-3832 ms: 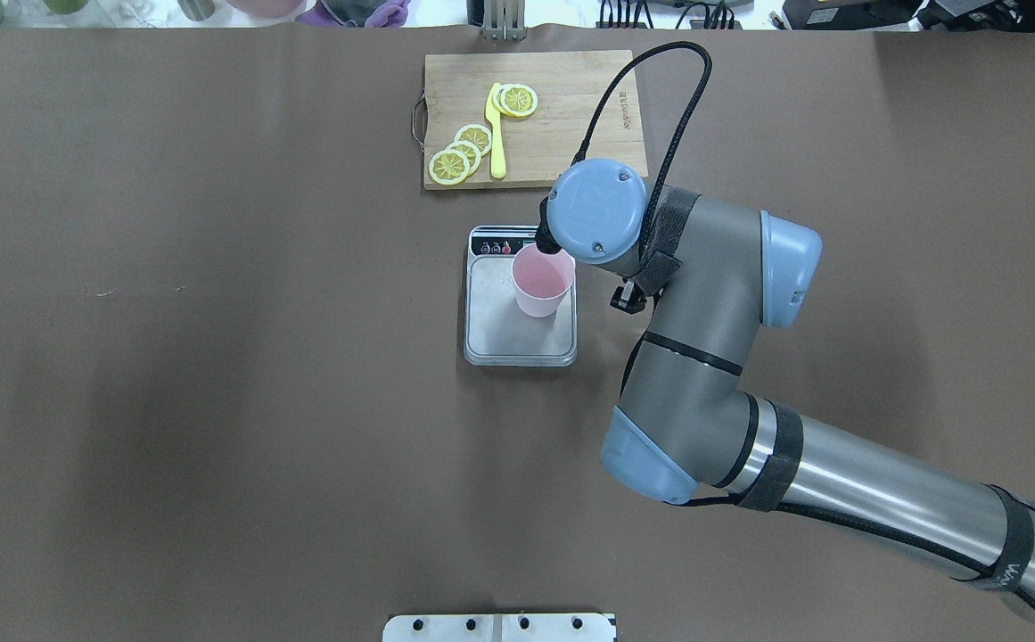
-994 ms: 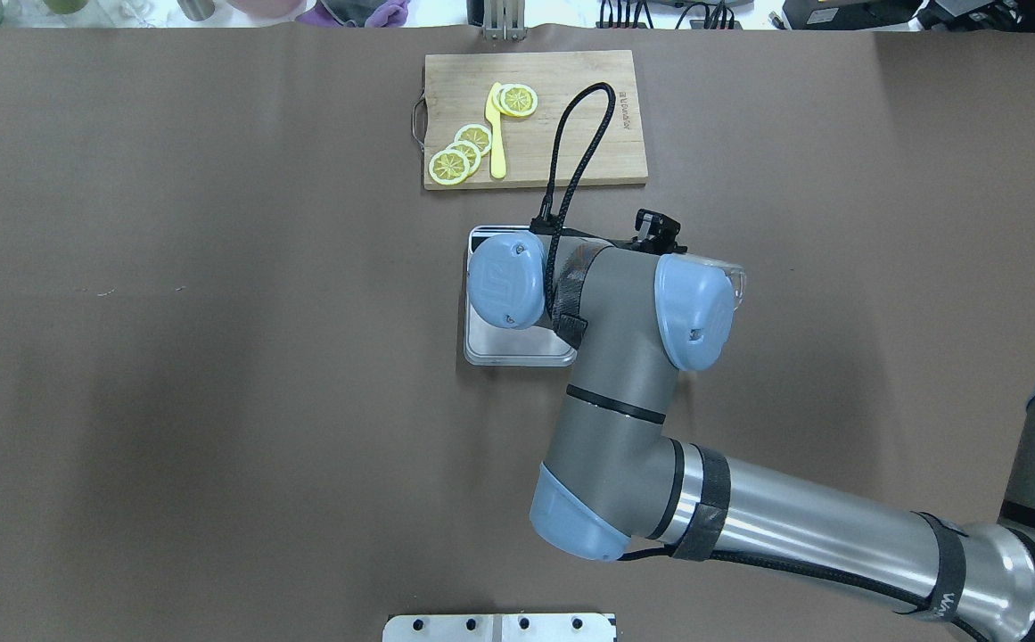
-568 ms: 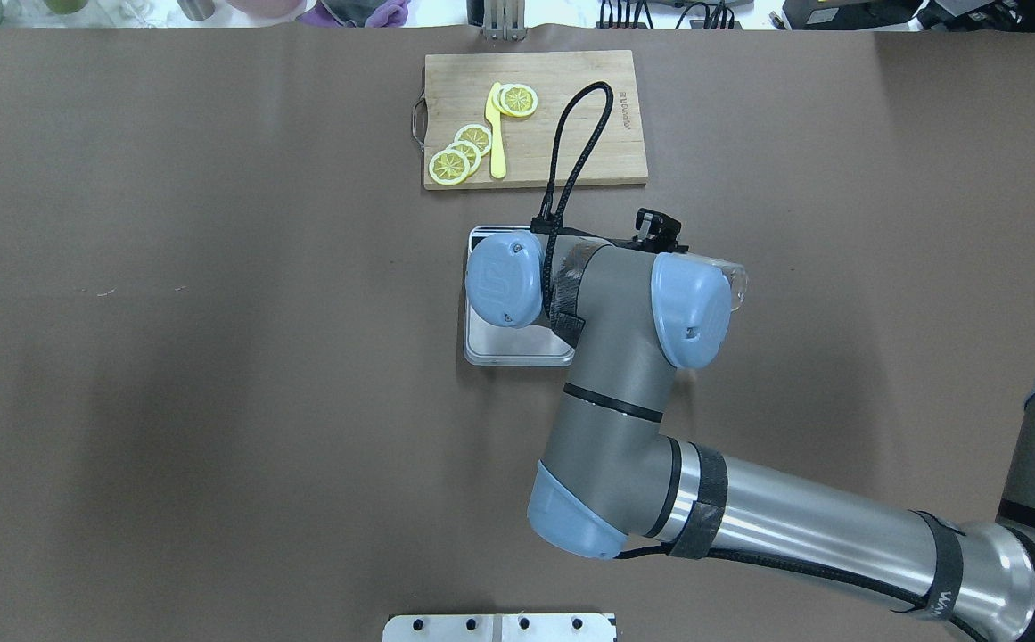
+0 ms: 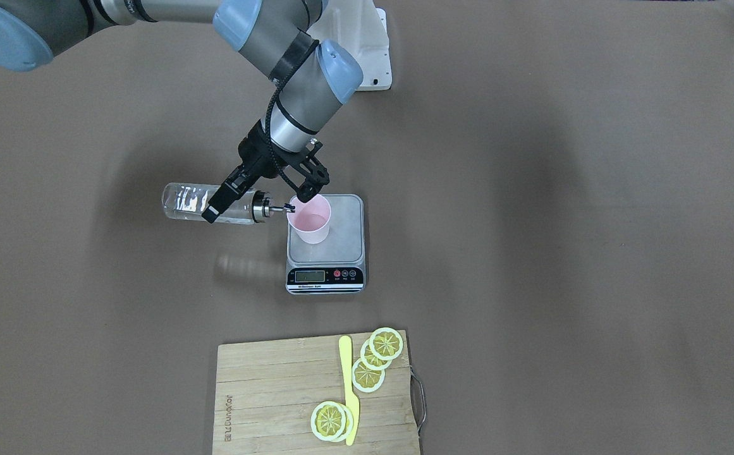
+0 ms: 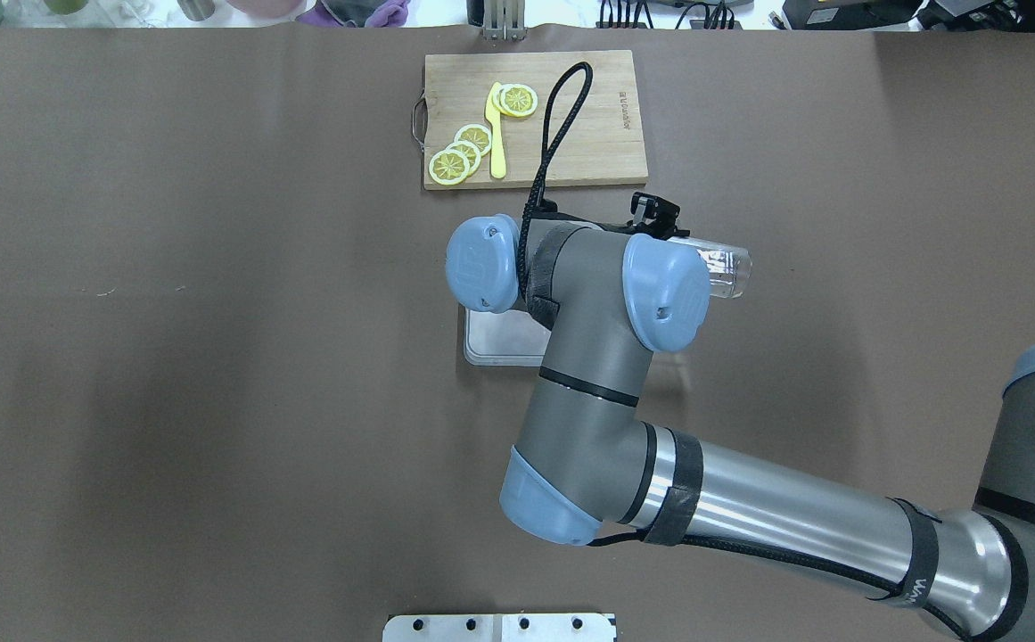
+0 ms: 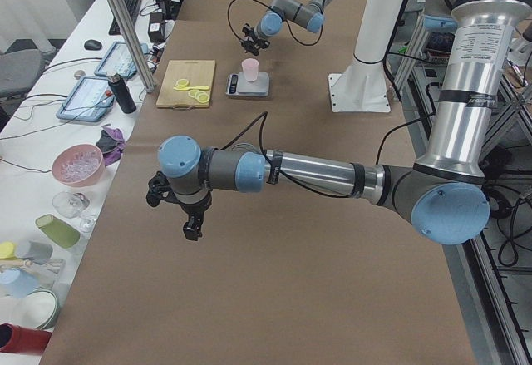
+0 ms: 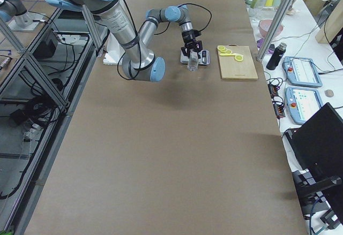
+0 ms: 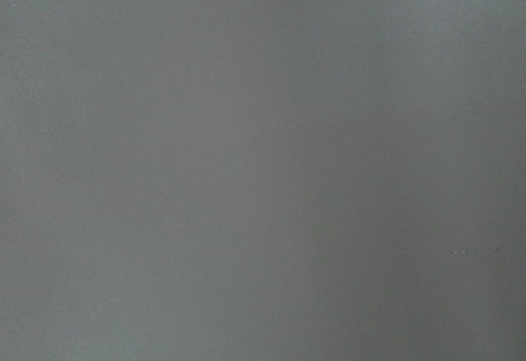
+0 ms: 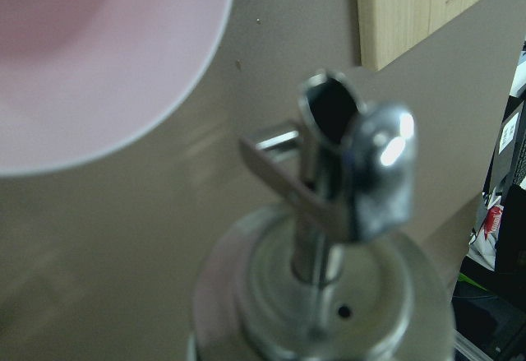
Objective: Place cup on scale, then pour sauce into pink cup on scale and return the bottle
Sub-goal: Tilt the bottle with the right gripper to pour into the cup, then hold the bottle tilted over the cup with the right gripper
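Right gripper (image 4: 216, 207) is clamped on the bottle (image 4: 180, 202) — it's tipped sideways, spout at the rim of the cup (image 4: 310, 222) on the scale (image 4: 344, 243). Left gripper (image 6: 176, 209) — can't tell.

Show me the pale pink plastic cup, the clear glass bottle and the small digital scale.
pale pink plastic cup (image 4: 310, 235): front-facing view, on its outer wall.
clear glass bottle (image 4: 182, 202): front-facing view, on its glass body.
small digital scale (image 4: 342, 235): front-facing view, on bare steel platform.
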Robot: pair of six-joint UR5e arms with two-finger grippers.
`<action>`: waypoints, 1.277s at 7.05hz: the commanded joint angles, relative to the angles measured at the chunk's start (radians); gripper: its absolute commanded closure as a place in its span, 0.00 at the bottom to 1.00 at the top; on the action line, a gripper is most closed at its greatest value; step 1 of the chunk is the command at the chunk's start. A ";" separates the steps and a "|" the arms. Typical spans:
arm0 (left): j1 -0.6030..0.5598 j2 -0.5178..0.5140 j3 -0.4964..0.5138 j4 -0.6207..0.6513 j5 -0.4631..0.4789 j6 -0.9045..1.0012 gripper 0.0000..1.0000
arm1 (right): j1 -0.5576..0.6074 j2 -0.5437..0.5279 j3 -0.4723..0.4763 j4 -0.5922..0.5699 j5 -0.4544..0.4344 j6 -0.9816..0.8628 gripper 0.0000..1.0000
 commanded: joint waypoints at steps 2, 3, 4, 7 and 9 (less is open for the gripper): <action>-0.003 0.000 -0.002 0.001 0.001 -0.001 0.03 | -0.001 0.031 -0.046 -0.044 -0.021 0.000 0.77; -0.003 0.000 -0.003 0.001 -0.001 -0.001 0.03 | -0.002 0.042 -0.072 -0.047 -0.032 0.000 0.77; -0.003 0.000 -0.005 0.001 -0.001 -0.003 0.03 | -0.003 0.063 -0.100 -0.049 -0.033 0.000 0.77; -0.011 0.002 -0.006 0.001 -0.001 -0.004 0.03 | -0.001 0.062 -0.108 -0.058 -0.035 0.000 0.77; -0.011 0.002 -0.008 0.001 -0.001 -0.007 0.03 | -0.002 0.059 -0.103 -0.059 -0.042 0.000 0.77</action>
